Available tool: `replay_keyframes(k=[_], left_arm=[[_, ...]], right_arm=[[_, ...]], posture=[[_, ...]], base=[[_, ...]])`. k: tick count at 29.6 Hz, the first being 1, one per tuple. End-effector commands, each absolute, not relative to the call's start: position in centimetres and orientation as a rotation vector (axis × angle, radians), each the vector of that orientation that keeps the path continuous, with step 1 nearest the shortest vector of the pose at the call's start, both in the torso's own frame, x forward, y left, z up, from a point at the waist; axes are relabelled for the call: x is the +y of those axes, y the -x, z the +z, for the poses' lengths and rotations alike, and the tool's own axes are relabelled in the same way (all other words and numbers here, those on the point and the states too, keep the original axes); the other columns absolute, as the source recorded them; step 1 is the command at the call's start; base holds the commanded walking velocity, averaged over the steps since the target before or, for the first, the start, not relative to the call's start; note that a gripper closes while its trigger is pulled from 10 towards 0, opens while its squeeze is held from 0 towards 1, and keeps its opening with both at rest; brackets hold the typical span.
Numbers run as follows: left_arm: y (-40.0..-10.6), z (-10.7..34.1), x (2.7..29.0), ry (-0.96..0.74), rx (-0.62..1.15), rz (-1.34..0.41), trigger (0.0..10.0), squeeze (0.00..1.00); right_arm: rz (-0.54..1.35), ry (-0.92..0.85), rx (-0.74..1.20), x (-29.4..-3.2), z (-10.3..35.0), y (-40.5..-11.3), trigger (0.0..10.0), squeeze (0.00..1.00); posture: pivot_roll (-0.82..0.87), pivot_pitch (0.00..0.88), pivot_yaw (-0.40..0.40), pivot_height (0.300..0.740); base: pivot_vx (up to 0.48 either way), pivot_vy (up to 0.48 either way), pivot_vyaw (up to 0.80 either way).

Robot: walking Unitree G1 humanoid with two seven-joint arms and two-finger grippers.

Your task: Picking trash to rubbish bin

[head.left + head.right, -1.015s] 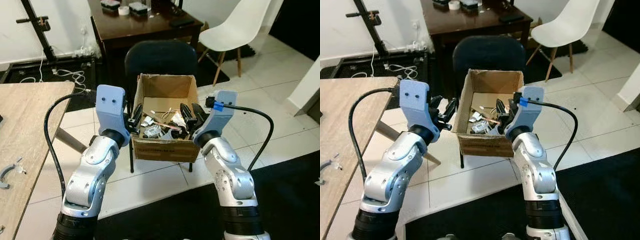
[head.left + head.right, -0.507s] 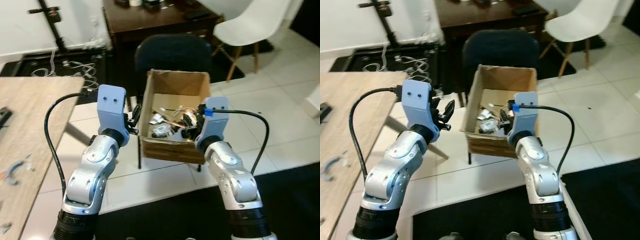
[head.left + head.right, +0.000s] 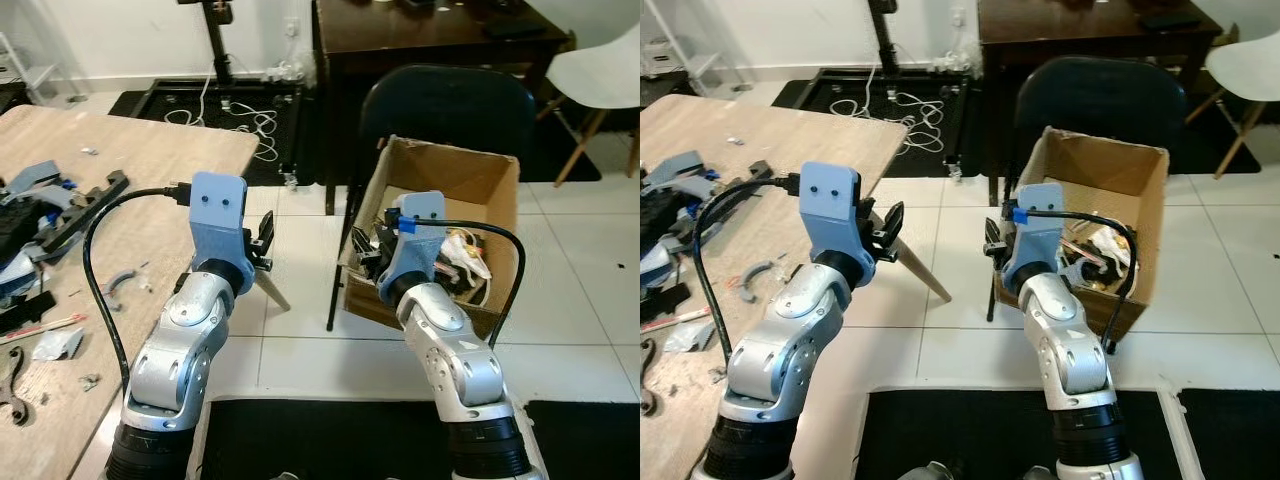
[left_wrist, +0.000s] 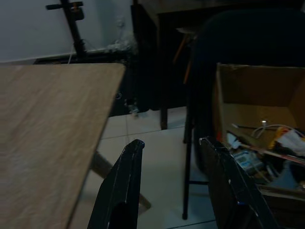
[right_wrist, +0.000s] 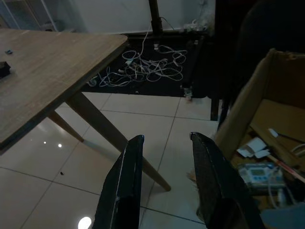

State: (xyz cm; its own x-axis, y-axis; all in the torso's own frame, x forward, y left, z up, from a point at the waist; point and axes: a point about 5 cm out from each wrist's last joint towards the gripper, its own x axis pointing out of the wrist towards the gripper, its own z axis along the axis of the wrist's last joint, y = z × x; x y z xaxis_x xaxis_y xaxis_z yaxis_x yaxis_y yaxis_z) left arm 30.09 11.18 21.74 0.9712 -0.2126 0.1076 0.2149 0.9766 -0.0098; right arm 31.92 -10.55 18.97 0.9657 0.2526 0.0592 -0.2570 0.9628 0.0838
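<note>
An open cardboard box [image 3: 455,160] rests on a dark chair [image 3: 440,100] and holds wires and small scraps. It stands to the right of my left arm. My left gripper [image 3: 262,240] is open and empty over the floor between table and box; its wrist view shows the fingers [image 4: 128,181] apart. My right gripper [image 3: 368,262] is open and empty beside the box's near left wall, its fingers [image 5: 128,176] pointing at the tiled floor. On the wooden table [image 3: 150,160] at the left lie a crumpled scrap [image 3: 55,343], a grey clip [image 3: 118,283] and blue-grey parts [image 3: 40,180].
A dark desk [image 3: 430,30] stands behind the chair, and a white chair [image 3: 610,70] is at the far right. White cables [image 3: 240,120] lie on a black mat by the wall. A slanted table leg [image 3: 915,270] crosses the floor. A black rug [image 3: 330,440] lies underfoot.
The camera has swung left: the box now sits to the right and the cluttered table has come into view. Both grippers stay open and empty.
</note>
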Motion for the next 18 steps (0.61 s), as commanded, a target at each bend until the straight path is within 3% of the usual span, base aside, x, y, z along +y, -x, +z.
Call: replay_keyframes(k=[1, 18], left_arm=[[-29.94, 21.35, 11.35, 0.025, -0.088, -0.204, 10.0, 0.00], [-29.68, 20.98, 10.66, 0.050, -0.074, -0.189, 10.0, 0.00]], right_arm=[[0.282, -0.119, -0.056, -10.14, 19.18, -31.64, 10.0, 0.00], [0.247, -0.231, -0.046, -10.42, 19.31, -31.49, 10.0, 0.00]], posture=[[0.07, 0.176, 0.066, 0.740], [0.06, 0.193, 0.061, 0.740]], base=[[0.000, 0.000, 0.80], [0.000, 0.000, 0.80]])
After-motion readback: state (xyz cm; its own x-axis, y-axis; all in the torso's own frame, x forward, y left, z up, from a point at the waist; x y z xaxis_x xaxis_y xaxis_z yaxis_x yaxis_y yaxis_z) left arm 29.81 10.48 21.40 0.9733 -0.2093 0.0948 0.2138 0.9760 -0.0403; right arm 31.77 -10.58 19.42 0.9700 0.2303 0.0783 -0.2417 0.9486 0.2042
